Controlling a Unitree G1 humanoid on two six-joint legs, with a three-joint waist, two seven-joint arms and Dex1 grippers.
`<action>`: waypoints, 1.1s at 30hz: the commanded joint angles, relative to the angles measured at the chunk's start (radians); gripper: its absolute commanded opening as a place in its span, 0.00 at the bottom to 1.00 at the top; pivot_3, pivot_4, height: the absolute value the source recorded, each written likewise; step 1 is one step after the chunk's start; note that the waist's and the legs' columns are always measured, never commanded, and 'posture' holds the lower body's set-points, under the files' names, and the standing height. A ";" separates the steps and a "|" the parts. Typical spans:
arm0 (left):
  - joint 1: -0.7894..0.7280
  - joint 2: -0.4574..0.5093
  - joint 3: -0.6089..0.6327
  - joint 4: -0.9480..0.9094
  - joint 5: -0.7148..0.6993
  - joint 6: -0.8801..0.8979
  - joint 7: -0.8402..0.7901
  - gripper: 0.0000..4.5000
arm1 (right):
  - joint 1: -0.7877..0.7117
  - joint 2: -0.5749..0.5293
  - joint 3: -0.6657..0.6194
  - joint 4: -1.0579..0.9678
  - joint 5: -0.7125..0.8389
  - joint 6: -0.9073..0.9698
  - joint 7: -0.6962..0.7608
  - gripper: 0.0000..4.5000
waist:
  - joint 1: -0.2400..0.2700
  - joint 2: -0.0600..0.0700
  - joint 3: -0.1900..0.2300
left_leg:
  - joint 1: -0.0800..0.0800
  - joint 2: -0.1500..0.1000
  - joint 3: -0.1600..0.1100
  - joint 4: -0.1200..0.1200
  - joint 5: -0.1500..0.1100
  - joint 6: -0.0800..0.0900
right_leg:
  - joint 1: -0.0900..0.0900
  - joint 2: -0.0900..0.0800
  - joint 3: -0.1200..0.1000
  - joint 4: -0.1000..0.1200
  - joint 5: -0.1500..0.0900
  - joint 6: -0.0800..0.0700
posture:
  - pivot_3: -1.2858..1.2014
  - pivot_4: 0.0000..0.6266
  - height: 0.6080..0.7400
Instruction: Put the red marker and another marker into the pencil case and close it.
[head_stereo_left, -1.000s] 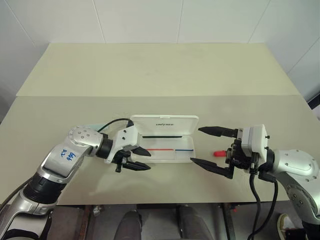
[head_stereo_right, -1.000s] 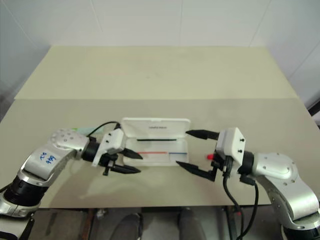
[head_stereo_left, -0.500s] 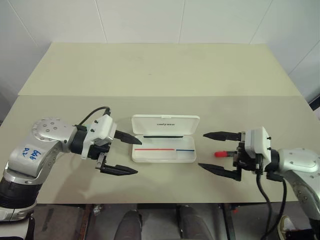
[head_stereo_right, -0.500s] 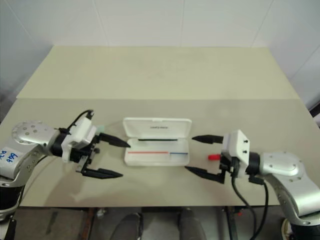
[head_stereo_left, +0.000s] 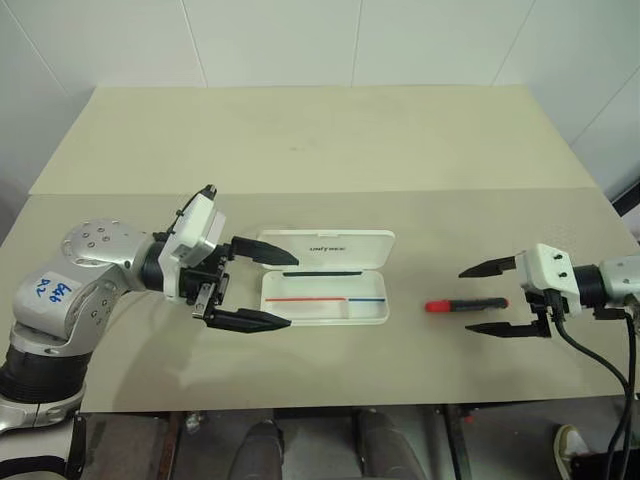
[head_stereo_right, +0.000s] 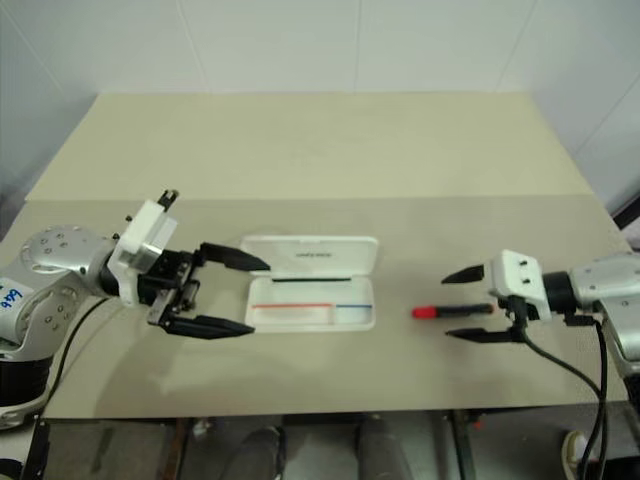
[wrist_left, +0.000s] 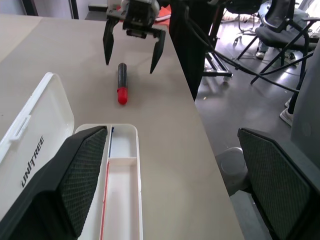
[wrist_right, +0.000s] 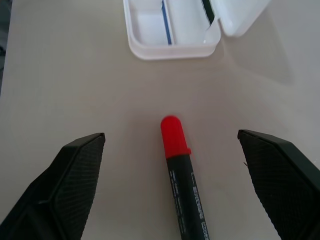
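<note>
Inside, the open pencil case (head_stereo_left: 325, 295) holds one thin red-and-blue strip (head_stereo_left: 325, 299). One red marker (head_stereo_left: 466, 304) lies outside. Left gripper (head_stereo_left: 262, 285) and right gripper (head_stereo_left: 486, 298) both gape wide, empty.

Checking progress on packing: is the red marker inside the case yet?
No, the red marker lies on the table, right of the open case.

Open case mid-table, marker to its right

The pencil case (head_stereo_left: 325, 292) lies open on the table (head_stereo_left: 320, 140), lid at the far side. The marker (head_stereo_left: 465, 304) lies apart to its right, between the right gripper's (head_stereo_left: 489, 298) fingers. The left gripper (head_stereo_left: 277, 289) hovers at the case's left end.
</note>
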 joint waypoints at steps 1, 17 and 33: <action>-0.034 -0.012 0.004 -0.019 -0.009 -0.020 0.018 0.99 | -0.090 0.027 0.045 0.107 -0.051 -0.080 0.059 1.00 | -0.002 0.000 0.000 | 0.000 0.000 0.000 0.000 0.000 0.000 | 0.000 0.000 0.000 0.000 0.000 0.000 | 0.52 0.24 1.00; 0.012 0.014 0.033 -0.068 -0.035 -0.008 0.066 1.00 | -0.253 0.031 0.234 0.534 -0.204 -0.300 0.127 0.72 | -0.003 0.001 0.000 | 0.000 0.000 0.000 0.002 0.000 0.000 | 0.000 0.000 0.000 0.001 0.000 0.000 | 0.52 0.24 1.00; -0.008 0.009 0.011 -0.044 -0.019 -0.028 0.051 1.00 | -0.280 0.030 0.270 0.547 -0.181 -0.343 0.090 0.13 | -0.007 0.000 0.001 | 0.007 -0.002 0.000 0.012 0.001 0.002 | 0.016 -0.001 0.000 -0.006 0.007 0.003 | 0.52 0.24 1.00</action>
